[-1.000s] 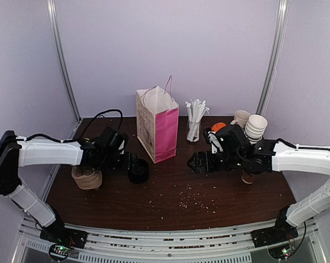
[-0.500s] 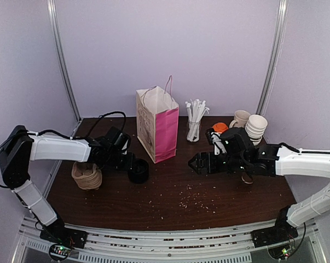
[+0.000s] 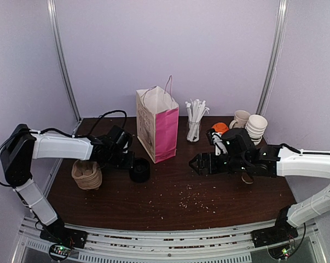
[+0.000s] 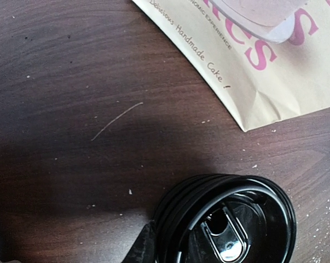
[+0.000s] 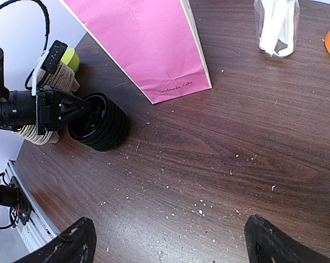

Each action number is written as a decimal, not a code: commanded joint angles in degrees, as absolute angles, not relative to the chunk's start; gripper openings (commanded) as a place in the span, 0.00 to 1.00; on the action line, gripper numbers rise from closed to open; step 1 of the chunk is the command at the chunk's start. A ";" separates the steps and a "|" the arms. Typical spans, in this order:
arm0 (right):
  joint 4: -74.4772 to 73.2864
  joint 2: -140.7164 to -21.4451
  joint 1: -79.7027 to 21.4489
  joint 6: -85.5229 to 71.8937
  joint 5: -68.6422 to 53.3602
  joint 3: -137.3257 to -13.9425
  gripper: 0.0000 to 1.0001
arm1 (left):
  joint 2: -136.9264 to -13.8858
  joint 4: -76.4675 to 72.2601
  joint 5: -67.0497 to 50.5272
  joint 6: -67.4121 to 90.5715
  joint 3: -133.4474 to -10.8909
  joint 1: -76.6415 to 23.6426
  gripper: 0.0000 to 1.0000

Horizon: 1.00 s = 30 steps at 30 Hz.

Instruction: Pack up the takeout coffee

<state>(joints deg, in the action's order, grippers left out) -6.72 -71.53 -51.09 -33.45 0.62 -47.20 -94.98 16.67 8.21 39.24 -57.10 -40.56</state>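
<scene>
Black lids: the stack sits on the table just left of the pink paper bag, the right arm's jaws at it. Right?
No: it is the left arm's jaws at the black lids, as the right wrist view shows. The stack does sit on the table just left of the pink paper bag.

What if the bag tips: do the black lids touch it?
Apart. The right wrist view shows bare table between the black lids and the paper bag.

Soft, even light is cast from above; in the left wrist view the table (image 4: 71, 181) is shadowed lower left.
</scene>
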 commanded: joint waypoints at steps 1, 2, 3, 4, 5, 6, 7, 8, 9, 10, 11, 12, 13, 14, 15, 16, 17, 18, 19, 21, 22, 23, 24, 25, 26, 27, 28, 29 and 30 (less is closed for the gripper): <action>-6.76 -70.40 -51.22 -32.74 1.70 -46.36 0.97 | -95.99 18.62 12.05 37.97 -60.29 -40.18 0.20; -6.81 -70.40 -51.24 -32.68 1.75 -46.41 0.97 | -96.24 19.11 12.57 37.85 -60.79 -39.90 0.18; -6.85 -70.40 -51.16 -32.62 1.76 -46.47 0.97 | -96.50 19.51 12.95 37.84 -61.27 -39.64 0.18; -6.93 -70.31 -51.15 -32.55 1.82 -46.49 0.97 | -96.64 19.64 13.48 37.73 -61.72 -39.03 0.16; -7.01 -70.30 -51.14 -32.47 1.85 -46.49 0.97 | -96.67 19.81 13.81 37.64 -62.17 -38.37 0.16; -7.12 -70.15 -51.07 -32.38 1.92 -46.41 0.97 | -96.77 19.80 13.97 37.55 -62.63 -37.59 0.16; -7.12 -70.09 -51.11 -32.32 1.89 -46.32 0.97 | -96.88 19.76 14.08 37.53 -63.11 -36.63 0.15; -7.12 -70.05 -51.00 -32.30 1.93 -46.24 0.97 | -97.02 19.62 14.11 37.38 -63.83 -35.57 0.15; -7.12 -69.97 -51.02 -32.30 1.91 -46.10 0.97 | -97.36 19.67 14.10 37.19 -64.66 -34.47 0.15; -7.12 -69.96 -50.93 -32.22 1.86 -45.98 0.97 | -97.87 19.83 14.07 36.92 -65.60 -33.25 0.14; -7.19 -69.92 -50.87 -32.17 1.85 -45.92 0.97 | -98.50 19.94 14.14 36.57 -66.73 -32.09 0.14; -7.20 -69.81 -50.81 -32.12 1.85 -45.94 0.97 | -99.26 20.25 14.47 36.23 -67.92 -30.91 0.14; -7.21 -69.80 -50.76 -32.09 1.83 -45.84 0.97 | -100.10 20.68 14.53 35.97 -69.15 -29.42 0.14; -7.28 -69.67 -50.75 -32.00 1.84 -45.85 0.97 | -100.97 20.87 14.48 35.75 -70.27 -28.31 0.13; -7.34 -69.62 -50.64 -31.95 1.82 -45.75 0.97 | -101.68 20.88 14.66 35.51 -71.25 -27.12 0.13; -7.30 -69.47 -50.57 -31.93 1.72 -45.67 0.97 | -102.57 20.96 14.75 35.19 -72.39 -26.00 0.13; -7.34 -69.33 -50.43 -31.81 1.67 -45.54 0.97 | -103.58 21.04 14.74 35.00 -73.60 -24.72 0.13; -7.38 -69.34 -50.33 -31.68 1.57 -45.49 0.97 | -104.67 21.26 14.84 34.73 -75.46 -23.63 0.13; -7.48 -69.39 -50.27 -31.49 1.38 -45.47 0.97 | -106.43 21.76 15.13 34.43 -77.18 -22.50 0.13; -7.83 -69.47 -49.97 -31.06 1.24 -45.39 0.97 | -109.05 22.60 15.27 34.07 -80.69 -20.49 0.13; -7.99 -69.59 -49.83 -30.94 1.16 -45.31 0.97 | -110.40 22.68 15.37 33.76 -82.29 -19.54 0.14; -8.00 -69.72 -49.72 -30.80 1.00 -45.27 0.97 | -111.62 22.80 15.34 33.42 -83.93 -18.81 0.14; -8.00 -69.70 -49.55 -30.70 0.83 -45.11 0.97 | -113.09 23.27 15.42 33.12 -85.79 -18.31 0.14; -8.00 -69.70 -49.45 -30.68 0.77 -44.96 0.97 | -114.60 23.86 15.68 32.80 -87.71 -17.81 0.14; -7.92 -69.65 -49.36 -30.67 0.65 -44.84 0.97 | -115.96 24.50 16.07 32.57 -89.64 -17.53 0.14; -7.83 -69.55 -49.27 -30.70 0.55 -44.49 0.97 | -117.56 25.13 16.43 32.24 -91.58 -17.23 0.14; -7.67 -69.48 -49.23 -30.74 0.40 -44.43 0.97 | -119.00 25.80 16.53 32.00 -93.36 -16.94 0.14; -7.57 -69.36 -49.18 -30.85 0.23 -44.11 0.97 | -120.79 26.54 16.59 31.71 -95.86 -16.69 0.14; -7.49 -69.25 -49.06 -30.92 0.06 -43.95 0.97 | -122.13 27.19 16.80 31.52 -97.66 -16.44 0.14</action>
